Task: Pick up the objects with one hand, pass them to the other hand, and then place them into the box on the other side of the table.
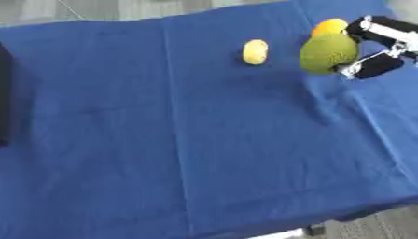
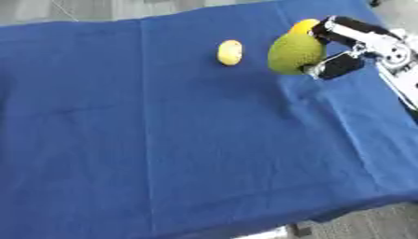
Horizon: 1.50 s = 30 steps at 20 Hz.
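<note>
Right hand [image 2: 347, 46]: curled round the green fruit [image 2: 295, 52], gripping it now!
Orange fruit [image 1: 329, 26]: just behind.
Yellow fruit [image 1: 254, 52]: alone on the blue tabletop [image 1: 204, 140].

A blue cloth [image 1: 204, 140] covers the worktop. Near the far edge lies a small yellow oval fruit [image 1: 254, 52], alone on the cloth. To its right, the right hand [image 1: 372, 51] comes in from the upper right corner and its fingers are curled around a large green round fruit [image 1: 328, 53]. An orange-yellow fruit [image 1: 329, 26] shows just behind the green one, on the table. A dark object [image 1: 4, 93] stands at the left edge.
</note>
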### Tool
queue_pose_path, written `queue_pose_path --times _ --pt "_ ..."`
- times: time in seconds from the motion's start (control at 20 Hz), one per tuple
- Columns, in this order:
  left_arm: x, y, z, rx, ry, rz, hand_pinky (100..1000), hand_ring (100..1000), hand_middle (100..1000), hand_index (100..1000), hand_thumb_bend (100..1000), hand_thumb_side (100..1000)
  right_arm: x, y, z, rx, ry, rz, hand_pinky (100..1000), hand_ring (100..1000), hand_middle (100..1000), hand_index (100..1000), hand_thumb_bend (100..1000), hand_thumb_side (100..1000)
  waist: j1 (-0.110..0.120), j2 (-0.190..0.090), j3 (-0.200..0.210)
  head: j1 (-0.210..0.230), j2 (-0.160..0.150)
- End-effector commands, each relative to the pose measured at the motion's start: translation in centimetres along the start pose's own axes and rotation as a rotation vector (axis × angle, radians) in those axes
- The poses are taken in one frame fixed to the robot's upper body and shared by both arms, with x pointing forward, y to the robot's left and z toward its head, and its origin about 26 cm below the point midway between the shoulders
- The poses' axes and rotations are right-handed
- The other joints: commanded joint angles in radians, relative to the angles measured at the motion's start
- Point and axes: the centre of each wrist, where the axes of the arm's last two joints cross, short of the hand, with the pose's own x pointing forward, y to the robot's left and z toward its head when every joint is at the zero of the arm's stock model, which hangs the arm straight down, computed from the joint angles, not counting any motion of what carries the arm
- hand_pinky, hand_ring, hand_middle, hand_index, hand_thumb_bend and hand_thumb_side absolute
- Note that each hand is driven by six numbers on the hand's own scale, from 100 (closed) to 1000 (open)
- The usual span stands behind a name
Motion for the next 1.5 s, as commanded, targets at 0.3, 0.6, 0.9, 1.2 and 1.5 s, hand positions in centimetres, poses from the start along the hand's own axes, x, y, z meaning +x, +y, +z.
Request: queue_pose_path --times 0.3,0.6,0.9,1.2,1.5 --pt "3.7 -0.8 0.2 -0.090 -0.110 -0.053 748 851 871 865 645 657 3.9 -0.2 -1.8 -0.061 -0.126 -0.016 745 648 458 547 100 100 0.000 -0.029 0.005 0.010 -0.010" --pt "6.9 -3.4 1.8 -0.239 -0.213 -0.098 742 836 848 850 641 637 6.0 1.2 -3.5 -0.073 -0.196 -0.037 746 647 458 548 100 100 0.000 -0.037 0.008 0.021 -0.010" --pt "10.2 -6.9 4.2 -0.441 -0.321 -0.153 737 827 841 848 633 623 7.4 3.4 -5.4 -0.073 -0.242 -0.056 746 647 459 549 100 100 0.003 -0.049 0.013 0.028 -0.008" --pt "12.5 -9.7 7.5 -0.655 -0.368 -0.209 735 826 841 845 619 628 8.5 5.4 -7.1 -0.077 -0.261 -0.063 739 639 453 544 100 100 0.015 -0.065 0.023 0.025 0.007" --pt "13.4 -11.2 8.6 -0.784 -0.393 -0.292 739 827 839 846 637 628 9.4 7.2 -8.4 -0.064 -0.276 -0.060 736 635 452 542 102 100 0.028 -0.074 0.034 0.041 0.021"
